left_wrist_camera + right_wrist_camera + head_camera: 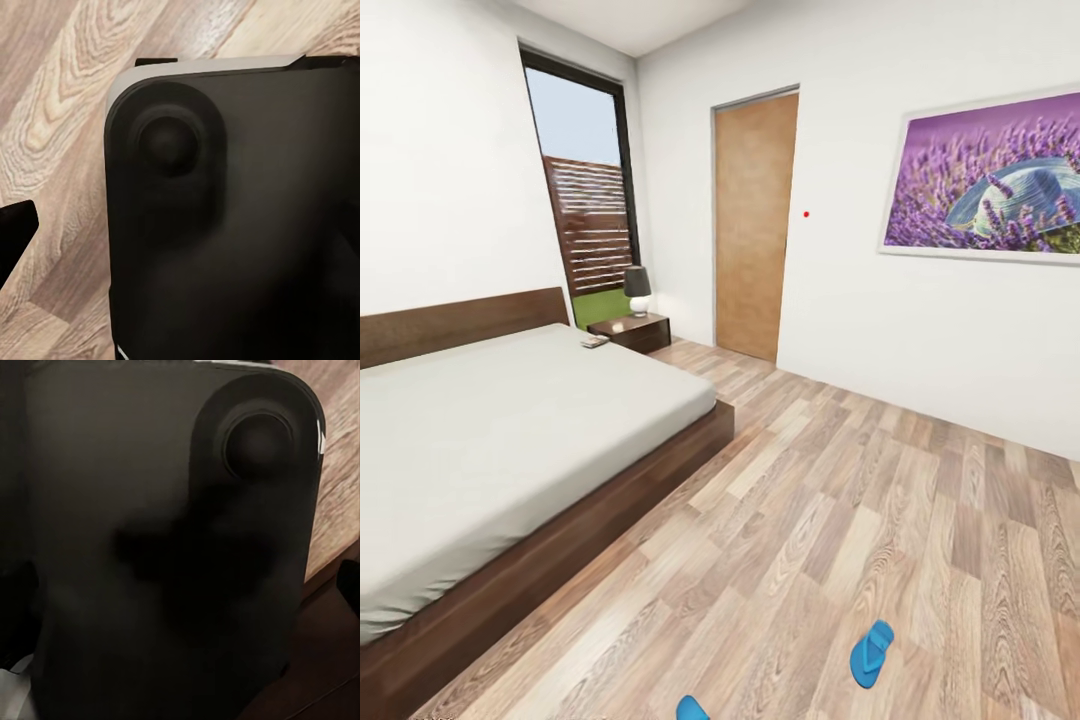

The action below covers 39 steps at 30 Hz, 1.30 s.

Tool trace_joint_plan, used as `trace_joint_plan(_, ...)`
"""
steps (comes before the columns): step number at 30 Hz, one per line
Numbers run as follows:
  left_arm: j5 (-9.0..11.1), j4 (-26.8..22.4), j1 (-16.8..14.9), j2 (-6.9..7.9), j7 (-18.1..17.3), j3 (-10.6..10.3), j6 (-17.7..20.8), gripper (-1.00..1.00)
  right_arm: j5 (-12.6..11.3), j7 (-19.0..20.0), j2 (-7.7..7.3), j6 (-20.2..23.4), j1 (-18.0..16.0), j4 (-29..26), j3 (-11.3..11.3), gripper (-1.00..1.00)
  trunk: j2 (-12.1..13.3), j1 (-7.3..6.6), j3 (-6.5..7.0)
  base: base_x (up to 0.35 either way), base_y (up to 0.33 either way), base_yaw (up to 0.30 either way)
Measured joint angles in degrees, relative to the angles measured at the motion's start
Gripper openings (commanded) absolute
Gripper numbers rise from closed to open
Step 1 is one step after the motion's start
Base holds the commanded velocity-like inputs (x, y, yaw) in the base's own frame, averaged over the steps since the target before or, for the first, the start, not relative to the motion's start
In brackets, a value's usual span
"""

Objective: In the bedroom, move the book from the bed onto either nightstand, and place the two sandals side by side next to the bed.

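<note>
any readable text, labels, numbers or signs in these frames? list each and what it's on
None readable.
The book at the bed's far corner: too small to make out any lettering.
The wall picture: lavender and a hat, no text.
The red dot on the wall beside the door: just a mark.

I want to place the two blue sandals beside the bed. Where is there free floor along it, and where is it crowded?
The wood-plank floor is bare along the dark brown bed frame, from its foot corner down to the two blue sandals. It gets tighter at the headboard end, where the dark nightstand with its grey lamp stands near the tan door.
</note>
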Motion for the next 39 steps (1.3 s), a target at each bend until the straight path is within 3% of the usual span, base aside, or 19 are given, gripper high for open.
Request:
trace_joint_plan(12, 0.0, 0.0, 0.0, 0.0, 0.0, 0.0, 0.0, 1.0, -0.01, -0.02, -0.02, -1.0, 0.0, -0.61, -0.09, 1.0, 0.0, 0.0, -0.47, 0.0, 0.0, 0.142)
trace_joint_plan(21, 0.0, 0.0, 0.0, 0.0, 0.0, 0.0, 0.01, 1.0, -0.03, 0.0, 0.13, -0.89, -0.03, -7.18, -0.09, 1.0, 0.0, 0.0, -0.53, 0.0, 0.0, 0.021)
trace_joint_plan(28, -0.02, 0.0, 0.0, -0.02, 0.0, 0.0, 0.01, 1.0, 0.13, -0.03, 1.27, -0.21, -0.56, -13.16, 0.03, 1.0, 0.0, 0.0, -0.54, 0.0, 0.0, 0.003)
trace_joint_plan(32, -0.05, 0.0, 0.0, -0.06, 0.02, 0.0, 0.0, 1.0, 0.2, -0.04, 1.57, 1.16, -2.53, -14.11, 0.15, 1.0, 0.0, 0.0, -0.54, 0.0, 0.0, 0.0)
trace_joint_plan(39, -0.07, 0.03, 0.0, -0.07, 0.06, 0.0, 0.1, 1.0, 0.21, -1.33, 1.82, 7.77, -7.46, -14.87, 0.21, 1.0, 0.0, 0.0, -0.53, 0.0, 0.0, 0.0)
